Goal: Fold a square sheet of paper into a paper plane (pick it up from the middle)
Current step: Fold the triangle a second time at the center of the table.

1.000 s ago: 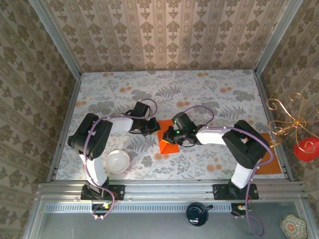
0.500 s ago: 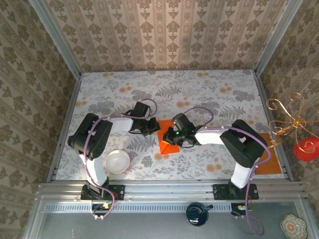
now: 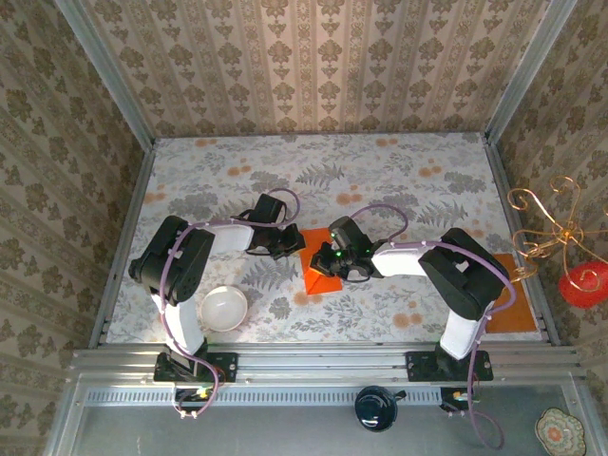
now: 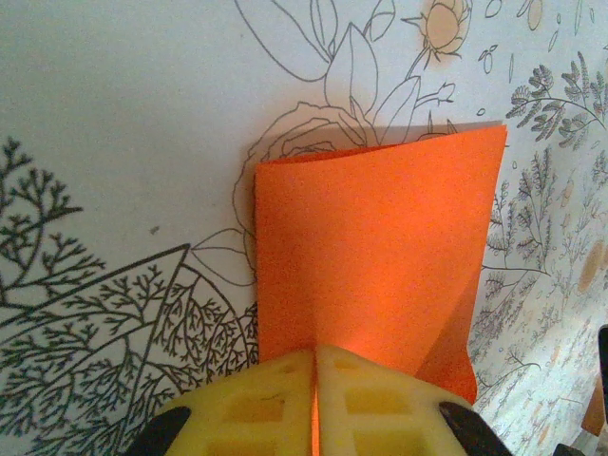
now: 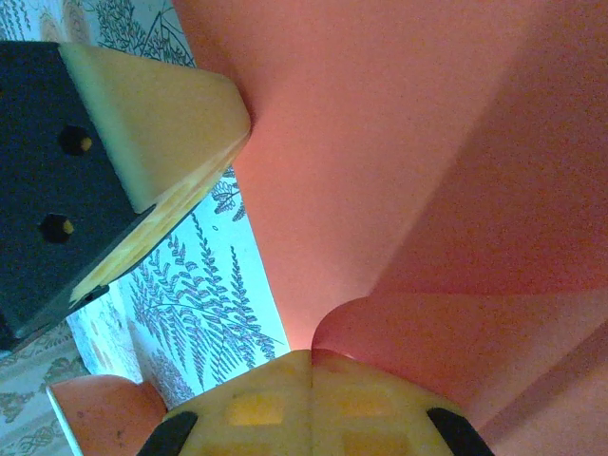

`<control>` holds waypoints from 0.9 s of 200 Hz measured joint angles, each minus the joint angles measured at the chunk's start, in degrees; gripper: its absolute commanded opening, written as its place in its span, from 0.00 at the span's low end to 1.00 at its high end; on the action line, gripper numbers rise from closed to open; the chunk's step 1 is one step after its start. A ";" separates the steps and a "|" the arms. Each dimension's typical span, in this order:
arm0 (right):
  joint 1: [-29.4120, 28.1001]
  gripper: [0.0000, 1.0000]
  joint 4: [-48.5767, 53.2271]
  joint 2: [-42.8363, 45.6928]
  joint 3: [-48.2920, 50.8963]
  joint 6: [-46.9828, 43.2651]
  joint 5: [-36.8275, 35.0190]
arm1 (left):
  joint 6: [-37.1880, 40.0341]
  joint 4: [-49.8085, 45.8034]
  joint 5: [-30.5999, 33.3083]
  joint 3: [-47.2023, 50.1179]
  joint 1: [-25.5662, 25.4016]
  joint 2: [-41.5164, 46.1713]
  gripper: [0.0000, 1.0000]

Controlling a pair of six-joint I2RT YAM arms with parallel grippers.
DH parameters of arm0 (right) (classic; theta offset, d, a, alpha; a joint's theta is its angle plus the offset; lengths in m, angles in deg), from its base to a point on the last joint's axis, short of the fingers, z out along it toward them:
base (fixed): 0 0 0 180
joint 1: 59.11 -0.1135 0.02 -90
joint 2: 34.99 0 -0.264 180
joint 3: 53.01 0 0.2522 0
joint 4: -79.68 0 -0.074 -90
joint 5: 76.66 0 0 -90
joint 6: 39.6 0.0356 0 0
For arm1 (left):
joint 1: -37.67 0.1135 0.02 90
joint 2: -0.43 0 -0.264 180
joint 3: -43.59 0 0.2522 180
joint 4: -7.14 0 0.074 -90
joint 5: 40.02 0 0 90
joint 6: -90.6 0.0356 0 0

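Hidden: near edge of the thin bright orange paper sheet (image 4: 375,247) is lost behind the yellow waffle pads in the left wrist view. From above, both arms cover part of it and the fold lines are hard to read.
Paper: matte, plain, doubled over, one flap lifting off the flower-printed table (image 3: 380,180).
Left gripper (image 4: 313,359): fingers pressed together, a sliver of orange pinched between them.
Right gripper (image 5: 312,359): pads clamped tight on the sheet's puckered edge.
Position: mid-table, sheet caught between both grippers, their tips close together.

white bowl (image 3: 224,308) front left, far tabletop (image 3: 380,161) free
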 measured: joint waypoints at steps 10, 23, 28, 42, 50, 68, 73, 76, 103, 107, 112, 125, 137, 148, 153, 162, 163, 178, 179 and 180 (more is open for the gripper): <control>0.00 0.00 -0.17 -0.02 0.00 0.02 0.02 | 0.00 0.00 0.00 0.00 0.00 0.00 0.12; 0.00 0.00 -0.42 -0.17 0.00 0.04 0.02 | 0.00 0.00 0.00 0.00 0.00 0.00 0.12; 0.00 0.00 -0.44 -0.24 0.00 0.04 0.00 | 0.00 0.00 0.00 0.00 0.02 0.00 0.12; 0.00 0.00 -0.46 -0.50 0.00 0.04 0.00 | 0.00 0.00 0.00 0.00 0.00 0.00 0.12; 0.00 0.00 -0.46 -0.63 0.00 0.07 0.00 | 0.00 0.00 0.00 0.00 0.00 0.00 0.12; 0.00 0.00 -0.48 -0.72 0.00 0.20 0.00 | 0.00 0.00 0.00 0.00 0.00 0.00 0.12; 0.00 0.00 -0.46 -0.74 0.00 0.20 0.00 | 0.00 0.00 0.00 0.00 0.02 0.00 0.12; 0.00 0.00 -0.46 -0.74 0.00 0.22 0.00 | 0.00 0.00 0.02 0.00 0.00 0.00 0.12; 0.00 0.00 -0.46 -0.74 0.00 0.24 -0.02 | 0.00 0.00 0.00 0.00 0.00 0.00 0.12; 0.00 0.00 -0.48 -0.74 0.00 0.24 -0.02 | 0.00 0.00 0.00 0.00 0.00 0.00 0.12; 0.00 0.00 -0.48 -0.74 0.00 0.24 -0.02 | 0.00 0.00 0.00 0.00 0.00 0.00 0.12; 0.00 0.00 -0.48 -0.74 0.00 0.26 -0.02 | 0.00 0.00 0.00 0.00 0.02 0.00 0.12; 0.00 0.00 -0.50 -0.76 0.00 0.33 -0.02 | 0.00 0.00 0.00 0.00 0.00 0.00 0.12; 0.00 0.00 -0.52 -0.85 0.00 0.42 -0.02 | 0.00 0.00 0.00 0.00 0.02 0.00 0.12; 0.00 0.00 -0.59 -0.94 0.00 0.44 -0.04 | 0.00 -0.02 0.00 0.00 0.02 0.00 0.12; 0.00 0.00 -0.66 -1.25 0.00 0.48 -0.04 | 0.00 0.00 0.00 0.00 0.00 0.00 0.12; 0.00 0.00 -0.66 -1.27 0.00 0.48 -0.04 | 0.00 -0.02 0.00 0.00 0.00 0.00 0.12; 0.00 0.00 -0.61 -1.73 0.00 0.70 -0.07 | 0.00 -0.02 0.00 0.00 0.02 0.00 0.12; 0.00 0.00 -0.61 -1.75 0.00 0.72 -0.07 | 0.00 -0.02 0.00 0.00 0.00 0.00 0.12; 0.00 0.00 -0.61 -1.77 0.00 0.72 -0.09 | 0.00 -0.02 0.00 0.00 0.00 0.00 0.12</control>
